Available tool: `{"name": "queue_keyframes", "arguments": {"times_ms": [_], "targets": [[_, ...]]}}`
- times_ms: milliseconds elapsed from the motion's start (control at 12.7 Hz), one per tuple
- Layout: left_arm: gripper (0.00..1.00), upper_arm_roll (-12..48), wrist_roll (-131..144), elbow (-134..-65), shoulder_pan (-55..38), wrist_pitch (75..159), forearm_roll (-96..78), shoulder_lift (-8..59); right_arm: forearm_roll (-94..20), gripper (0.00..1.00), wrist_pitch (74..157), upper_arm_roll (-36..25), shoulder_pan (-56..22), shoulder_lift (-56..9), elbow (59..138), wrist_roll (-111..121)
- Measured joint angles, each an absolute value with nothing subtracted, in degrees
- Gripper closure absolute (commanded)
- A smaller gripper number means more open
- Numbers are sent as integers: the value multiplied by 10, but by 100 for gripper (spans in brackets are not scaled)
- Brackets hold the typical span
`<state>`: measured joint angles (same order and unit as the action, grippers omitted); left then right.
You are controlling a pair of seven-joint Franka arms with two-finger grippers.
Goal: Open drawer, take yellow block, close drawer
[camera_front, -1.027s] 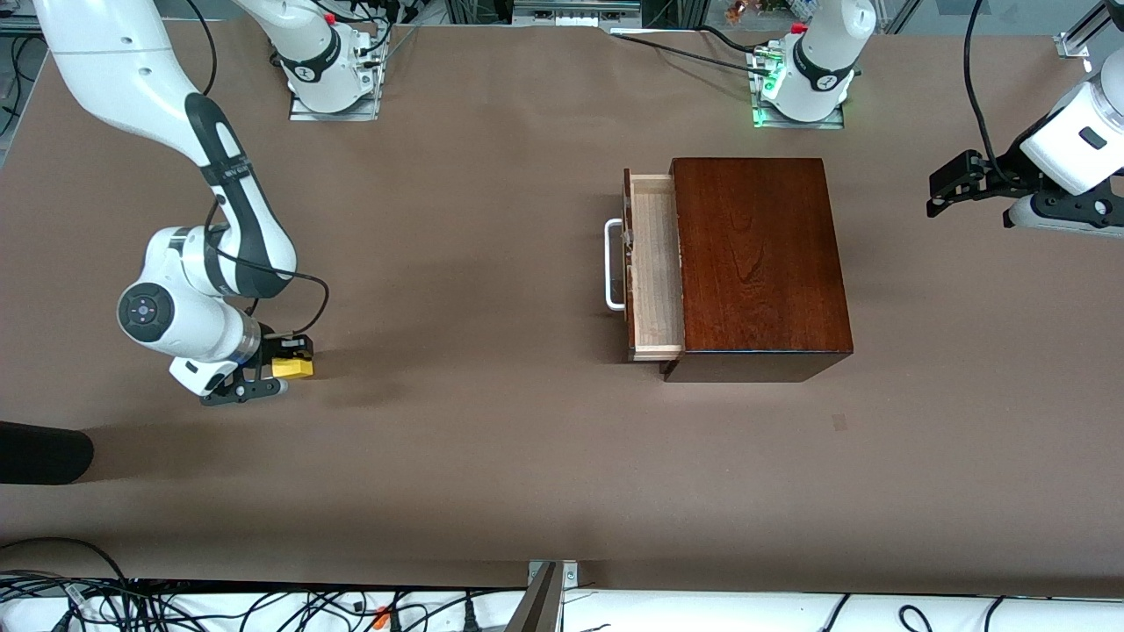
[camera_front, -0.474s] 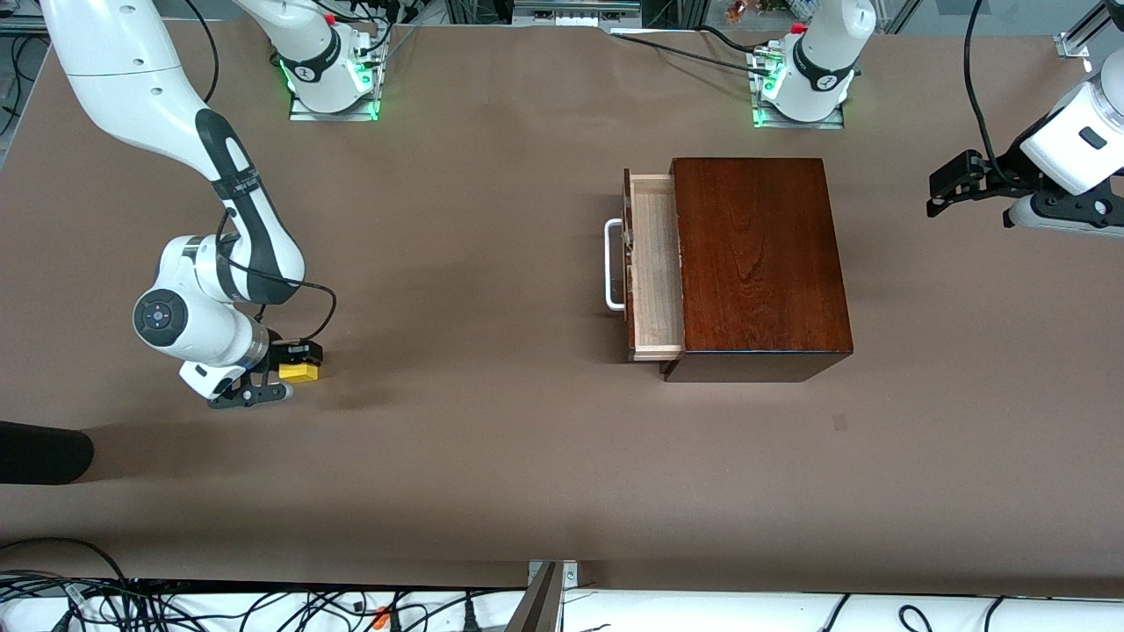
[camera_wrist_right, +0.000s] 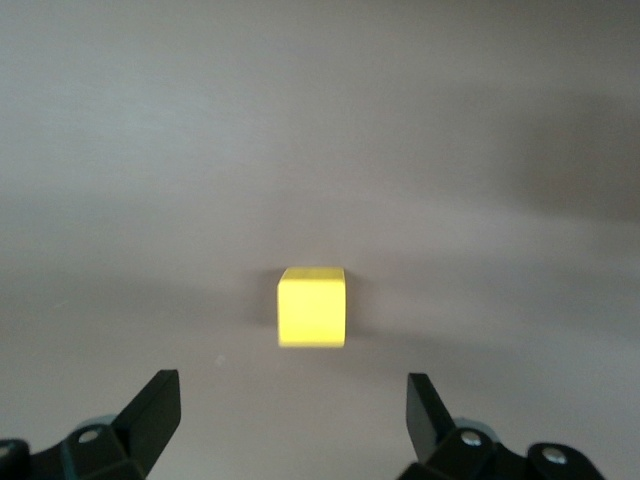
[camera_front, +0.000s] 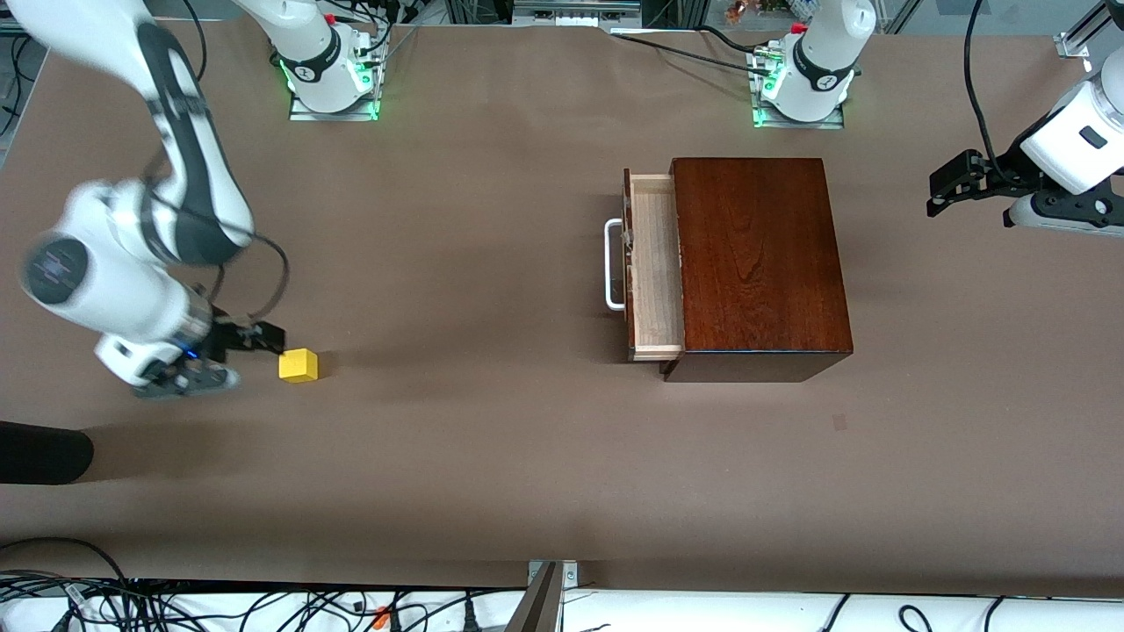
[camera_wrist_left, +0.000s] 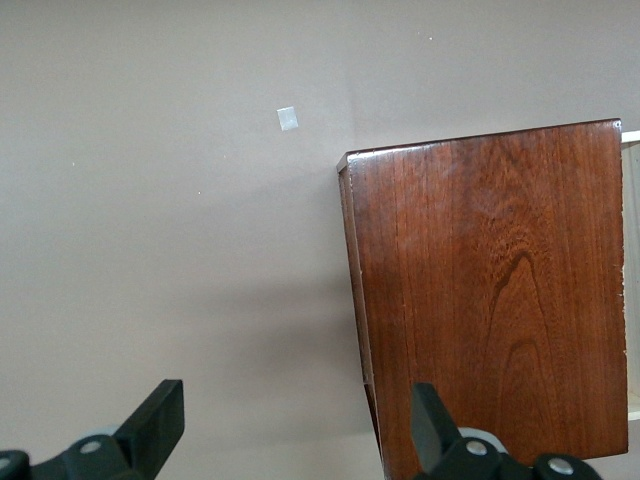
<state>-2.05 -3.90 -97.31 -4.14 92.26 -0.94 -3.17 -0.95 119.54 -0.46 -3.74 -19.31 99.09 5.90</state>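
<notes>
**Yellow block released on the table as the right arm pulls away**

The yellow block [camera_front: 299,365] is now sitting on the brown table [camera_front: 492,439] on its own, toward the right arm's end and well apart from the wooden box [camera_front: 760,263]. Half a second ago it was pinched between the fingers of the right gripper [camera_front: 230,355]; now those fingers are spread wide and empty, and the gripper is backing off toward the table's edge at that end, blurred with motion. The right wrist view is showing the block [camera_wrist_right: 312,306] resting flat on the table ahead of the two parted fingertips [camera_wrist_right: 152,405], touching neither.

The drawer [camera_front: 654,268] is standing partly pulled out of the box, exactly as in the earlier frames, its pale wood interior showing and its white handle [camera_front: 613,265] facing the right arm's end of the table.

The left gripper [camera_front: 953,183] is waiting in the air over the left arm's end of the table, unchanged in place, with its fingers spread apart. The left wrist view is looking down on the box's dark top [camera_wrist_left: 490,300] and bare table beside it, with the parted fingertips [camera_wrist_left: 160,415] framing the scene.
</notes>
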Motion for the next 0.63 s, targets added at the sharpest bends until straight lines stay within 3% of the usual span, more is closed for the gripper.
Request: {"name": "queue_keyframes", "arguments": {"times_ms": [316,632], "targets": [[0,-18,-39,-972,-41,923,-9,-32,-9,0,1062,7,-38,-66,990,57],[0,-17,-39,-971,-41,923,-9,-33,-9,0,977,8,-38,3,978,53]]}}
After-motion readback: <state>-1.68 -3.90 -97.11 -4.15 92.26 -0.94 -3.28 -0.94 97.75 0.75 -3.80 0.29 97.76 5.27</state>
